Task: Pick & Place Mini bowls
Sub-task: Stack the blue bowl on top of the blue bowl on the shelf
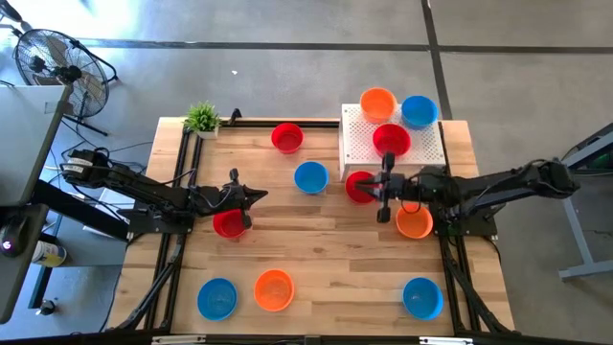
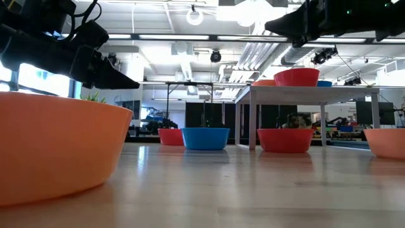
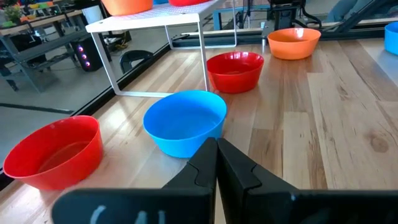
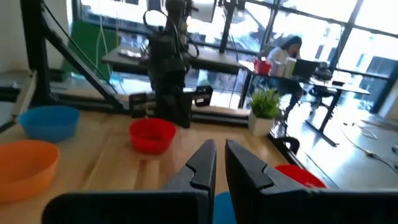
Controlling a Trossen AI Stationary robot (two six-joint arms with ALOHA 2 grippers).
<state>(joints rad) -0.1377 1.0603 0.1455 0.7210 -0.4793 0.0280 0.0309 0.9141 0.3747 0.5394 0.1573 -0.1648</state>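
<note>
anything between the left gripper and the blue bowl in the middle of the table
No. In the high view only bare wood lies between the left gripper and the blue bowl; the left wrist view shows the same clear stretch ahead of its shut fingers.

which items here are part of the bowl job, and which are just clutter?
Job:
- red bowls
- orange bowls
- blue bowls

Lying about:
- white stand, carrying three of the bowls
- potted plant
- floor fan, off the table
</note>
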